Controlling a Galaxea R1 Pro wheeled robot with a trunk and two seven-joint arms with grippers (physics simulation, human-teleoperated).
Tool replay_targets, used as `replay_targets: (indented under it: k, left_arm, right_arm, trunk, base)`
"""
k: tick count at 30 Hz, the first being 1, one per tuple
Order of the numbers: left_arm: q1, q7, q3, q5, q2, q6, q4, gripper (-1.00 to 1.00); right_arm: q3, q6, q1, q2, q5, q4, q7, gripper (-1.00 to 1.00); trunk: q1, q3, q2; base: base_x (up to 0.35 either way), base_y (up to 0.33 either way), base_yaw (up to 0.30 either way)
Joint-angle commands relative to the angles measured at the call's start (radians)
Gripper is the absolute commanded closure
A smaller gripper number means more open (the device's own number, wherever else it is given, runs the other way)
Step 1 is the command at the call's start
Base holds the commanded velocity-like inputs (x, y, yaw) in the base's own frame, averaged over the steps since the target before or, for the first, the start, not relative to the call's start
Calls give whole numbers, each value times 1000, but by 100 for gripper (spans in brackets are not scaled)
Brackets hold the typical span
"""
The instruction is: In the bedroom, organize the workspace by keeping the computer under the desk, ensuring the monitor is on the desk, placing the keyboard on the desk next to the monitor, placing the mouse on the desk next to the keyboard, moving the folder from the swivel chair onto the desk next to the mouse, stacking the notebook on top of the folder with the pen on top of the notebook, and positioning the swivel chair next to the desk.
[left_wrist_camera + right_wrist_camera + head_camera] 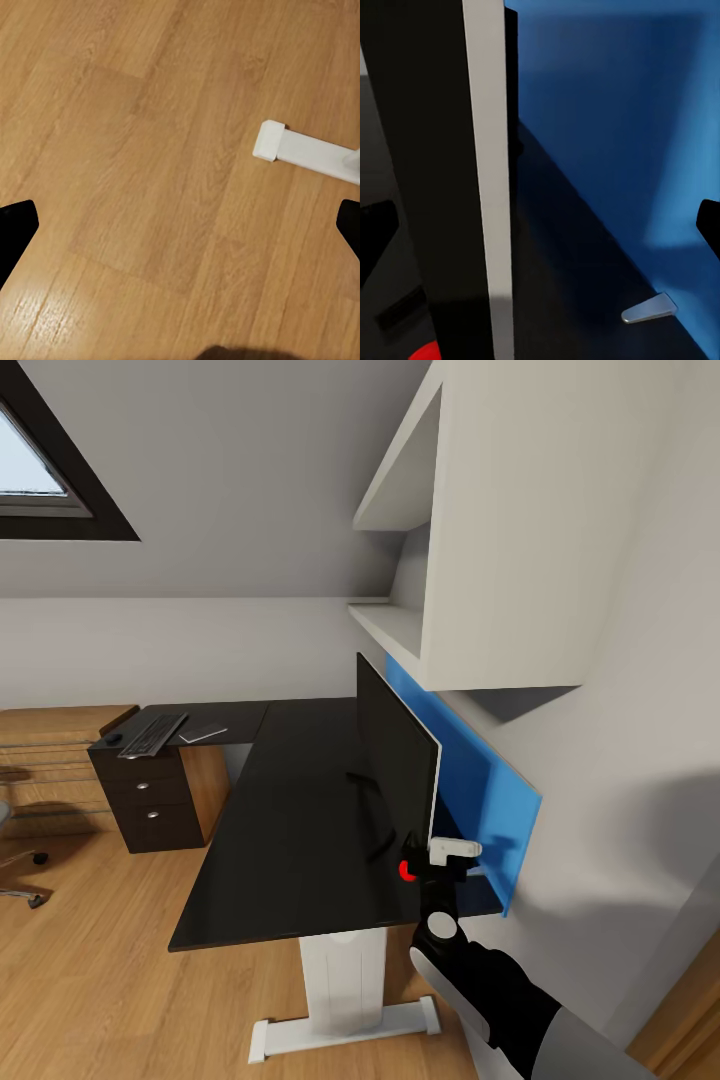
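Monitor (395, 755) stands upright along the desk's (290, 830) back edge by the blue panel (470, 780) | our right gripper (440, 852) straddles its near lower corner, jaws spread wide, one either side of the screen's edge, contact unclear | left gripper (180, 225) spread wide over wooden floor (135, 150), holding nothing

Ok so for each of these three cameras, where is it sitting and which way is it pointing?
Head view: high on the robot, looking down along the desk; the right gripper sits at the monitor edge.
Left wrist view: on the left arm, facing the wooden floor and the desk's white foot; black fingertips show.
Right wrist view: on the right arm, close along the monitor's edge, blue back panel behind.
Shared: head and right wrist views both show monitor and blue panel.
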Motion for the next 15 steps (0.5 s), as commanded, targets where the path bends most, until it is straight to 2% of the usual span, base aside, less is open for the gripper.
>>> replay_targets:
  k: [1,15]
  left_arm:
    - [1,4,-1,9,0,6,-3,-100]
    - [1,4,-1,9,1,6,-3,-100]
  right_arm:
    - [5,-7,-2,-1,-10,-1,-5,-100]
    - [10,-9,-2,-2,-12,-2,1,-100]
  trunk:
    - [0,-1,-1]
    - [0,-1,-1]
  base:
    - [0,0,0]
    - [0,0,0]
